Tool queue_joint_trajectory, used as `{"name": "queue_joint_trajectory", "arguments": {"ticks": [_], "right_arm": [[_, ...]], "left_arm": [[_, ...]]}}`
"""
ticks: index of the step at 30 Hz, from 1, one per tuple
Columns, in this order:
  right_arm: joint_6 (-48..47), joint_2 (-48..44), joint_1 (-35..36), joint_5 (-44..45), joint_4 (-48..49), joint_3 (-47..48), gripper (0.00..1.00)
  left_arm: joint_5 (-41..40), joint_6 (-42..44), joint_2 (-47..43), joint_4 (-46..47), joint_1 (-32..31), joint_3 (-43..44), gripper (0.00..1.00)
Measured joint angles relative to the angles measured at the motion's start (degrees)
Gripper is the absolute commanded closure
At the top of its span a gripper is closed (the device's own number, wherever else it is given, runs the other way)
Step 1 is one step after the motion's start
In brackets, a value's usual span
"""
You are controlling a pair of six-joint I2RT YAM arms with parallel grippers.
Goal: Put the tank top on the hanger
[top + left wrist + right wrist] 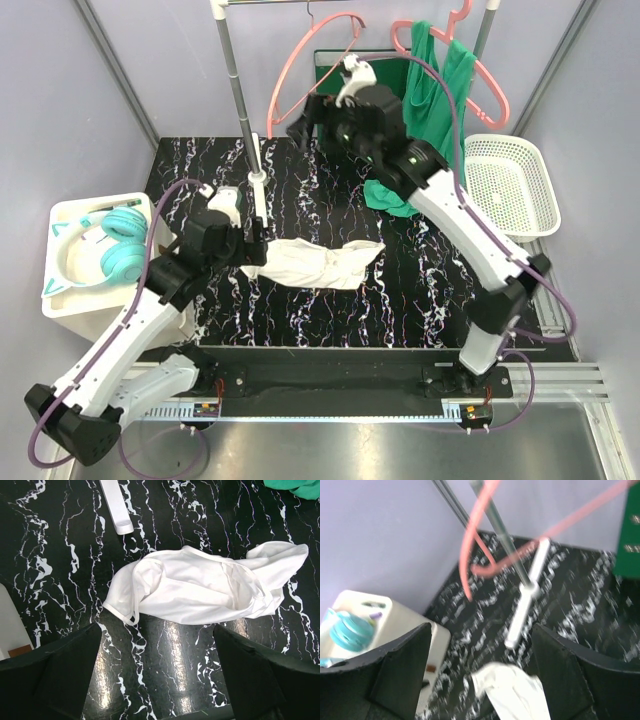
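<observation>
Top external view: a white tank top [322, 263], soft crumpled jersey with thin straps, lay in a flattened heap near the middle of a glossy black table [420, 290] veined with white like marble. At 9 o'clock of the cloth, the left gripper [250, 250] had its black fingers spread wide just beside the garment's edge, holding nothing. The hanger [290, 62], a slim light-pink rounded frame, hung at 12 o'clock, well apart from the tank top. The right gripper [315, 118] was raised just beside the hanger, its fingers parted wide and empty. A thin grey rack pole [238, 95] rose at 11 o'clock, between the left arm and the hanger. At 1 o'clock hung a thicker salmon hanger [490, 85] draped with green cloth [440, 90]. A white mesh basket [535, 190] sat at 3 o'clock, and a white bin [70, 212] holding teal headphones [120, 255] sat at 9 o'clock.
</observation>
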Motion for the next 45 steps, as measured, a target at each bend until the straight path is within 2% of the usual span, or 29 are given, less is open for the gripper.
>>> {"name": "queue_joint_trajectory", "arguments": {"ticks": [6,10,13,19,24,29,32,36,39,40,45], "right_arm": [[-0.3,16.8,0.7,0.2,0.6,23.9,0.12],[-1.3,28.5,1.4,5.3,0.7,38.6,0.12],[-1.8,32.9,1.5,9.1,0.5,42.4,0.12],[-3.6,35.2,1.6,15.8,-0.5,42.4,0.14],[-6.3,32.5,1.7,20.0,-0.5,37.9,0.15],[-9.7,28.5,2.7,24.0,-0.6,33.6,0.2],[-11.3,26.7,3.1,26.3,-0.7,32.5,0.25],[-13.4,24.5,3.3,29.1,-1.6,31.8,0.39],[-14.6,23.7,3.3,30.4,-2.3,31.6,0.44],[-14.9,23.6,3.3,30.7,-2.5,31.7,0.51],[-16.4,23.6,3.3,31.7,-4.1,31.6,0.63]], "left_arm": [[-0.3,0.4,-2.1,-0.2,0.1,-1.9,0.01],[-0.1,0.4,-2.3,-0.9,0.1,-3.2,0.01],[-0.1,0.4,-2.5,-1.1,0.1,-3.5,0.01],[-0.1,0.4,-3.7,-1.2,0.1,-3.5,0.01],[-0.1,0.4,-3.9,-1.2,0.2,-3.5,0.01],[-0.1,0.4,-3.9,-1.2,0.3,-3.5,0.01],[-0.1,0.4,-3.9,-1.2,0.4,-3.5,0.01],[-0.1,0.4,-3.8,-1.2,0.4,-3.5,0.01],[0.0,0.4,-3.8,-1.2,0.4,-3.5,0.01],[0.0,0.4,-3.8,-1.2,0.4,-3.5,0.01],[0.0,0.4,-3.8,-1.2,0.5,-3.5,0.01]]}}
